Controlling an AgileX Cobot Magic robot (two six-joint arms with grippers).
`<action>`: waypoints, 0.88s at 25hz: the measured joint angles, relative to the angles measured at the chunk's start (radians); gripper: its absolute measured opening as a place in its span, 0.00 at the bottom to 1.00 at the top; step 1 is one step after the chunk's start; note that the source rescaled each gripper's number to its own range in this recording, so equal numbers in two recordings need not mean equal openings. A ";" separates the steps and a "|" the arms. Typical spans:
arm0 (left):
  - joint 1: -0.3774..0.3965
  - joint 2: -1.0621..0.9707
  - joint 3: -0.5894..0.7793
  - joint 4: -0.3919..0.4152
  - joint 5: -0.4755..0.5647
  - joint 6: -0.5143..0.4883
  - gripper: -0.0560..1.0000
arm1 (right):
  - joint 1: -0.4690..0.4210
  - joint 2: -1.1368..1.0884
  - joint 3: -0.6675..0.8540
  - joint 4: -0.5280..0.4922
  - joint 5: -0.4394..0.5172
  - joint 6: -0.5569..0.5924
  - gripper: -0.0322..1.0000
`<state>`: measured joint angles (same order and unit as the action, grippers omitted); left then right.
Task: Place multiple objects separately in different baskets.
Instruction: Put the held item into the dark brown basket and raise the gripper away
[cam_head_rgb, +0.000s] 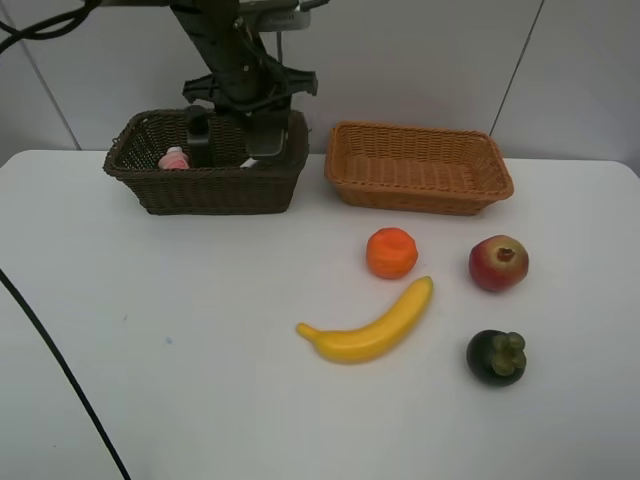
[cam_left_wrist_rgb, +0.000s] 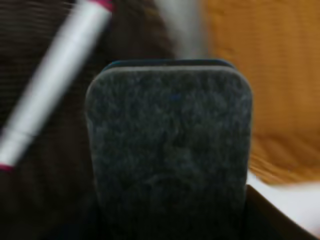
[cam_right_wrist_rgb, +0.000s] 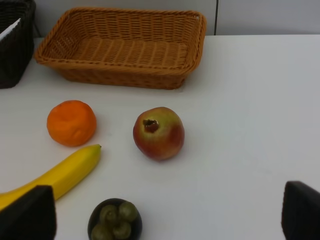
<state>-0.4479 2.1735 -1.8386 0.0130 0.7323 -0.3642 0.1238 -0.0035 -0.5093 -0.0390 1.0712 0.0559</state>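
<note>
Wicker baskets: two, side by side. In the dark brown basket (cam_head_rgb: 205, 190) lie one pink bottle (cam_head_rgb: 174, 158) and one white marker (cam_left_wrist_rgb: 55, 80). My left gripper (cam_head_rgb: 248, 135) hangs over it. One black felt block (cam_left_wrist_rgb: 170, 150) fills its wrist view, and I cannot tell whether the jaws clamp the block. In front of the orange-tan basket (cam_head_rgb: 418, 190), four fruits lie on the white table (cam_head_rgb: 150, 350): one orange (cam_head_rgb: 391, 252), one apple (cam_head_rgb: 498, 263), one banana (cam_head_rgb: 370, 325), one mangosteen (cam_head_rgb: 496, 357). My right gripper (cam_right_wrist_rgb: 162, 215) is spread wide, holding nothing.
</note>
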 joint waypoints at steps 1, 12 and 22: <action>0.020 0.008 0.000 0.000 -0.007 0.000 0.56 | 0.000 0.000 0.000 0.000 0.000 0.000 1.00; 0.078 0.018 0.000 -0.004 0.029 0.024 0.96 | 0.000 0.000 0.000 0.000 0.000 0.000 1.00; 0.079 -0.083 0.000 -0.003 0.288 0.024 1.00 | 0.000 0.000 0.000 0.000 0.000 0.000 1.00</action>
<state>-0.3686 2.0902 -1.8386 0.0102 1.0198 -0.3406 0.1238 -0.0035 -0.5093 -0.0390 1.0712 0.0559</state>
